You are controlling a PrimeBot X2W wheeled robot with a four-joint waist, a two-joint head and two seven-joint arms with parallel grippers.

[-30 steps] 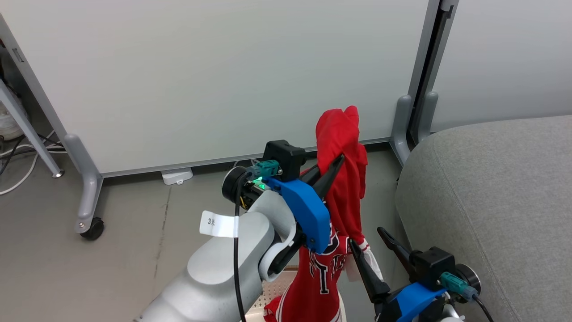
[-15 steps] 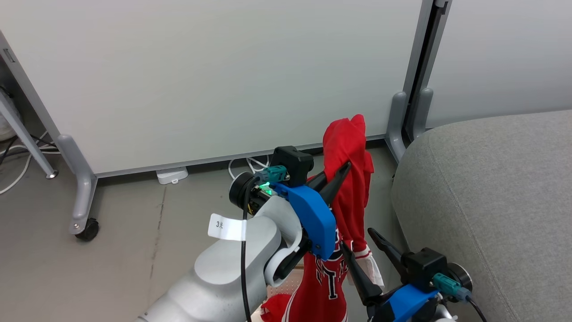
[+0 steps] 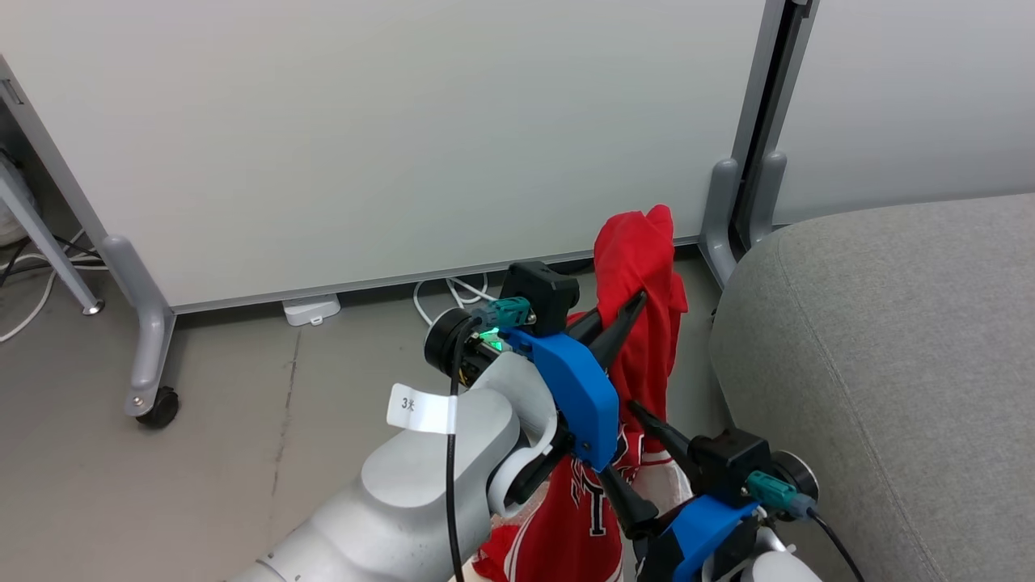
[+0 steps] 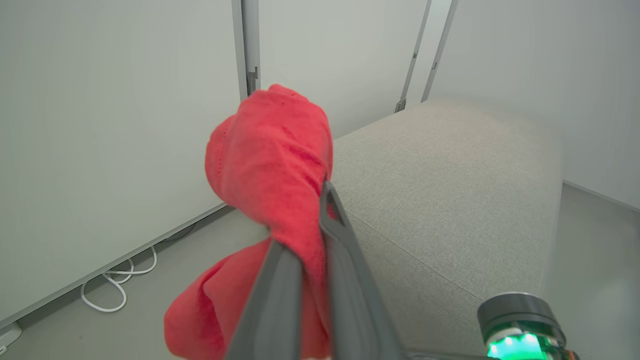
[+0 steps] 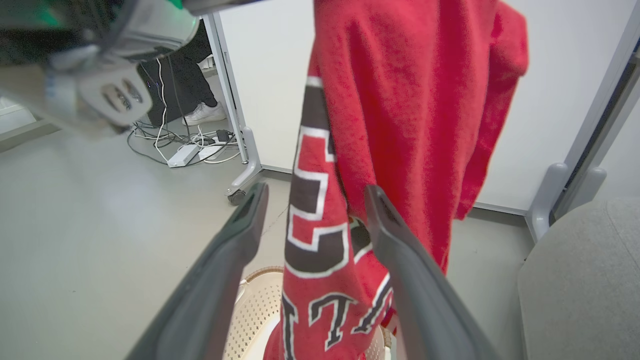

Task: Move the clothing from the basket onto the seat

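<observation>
While my left gripper [image 3: 637,299] pinches the red jersey [image 3: 639,259] aloft mid-frame, my open right gripper [image 5: 316,190] has swung in astride it, ready for the seat [image 3: 889,339].

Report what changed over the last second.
The left gripper, shut on the red jersey, carried it slightly rightward toward the seat. The right gripper moved in on the hanging jersey, and its open fingers now straddle the fabric. Unchanged: the left grip, the right jaws open, and the jersey's tail over the basket.
</observation>
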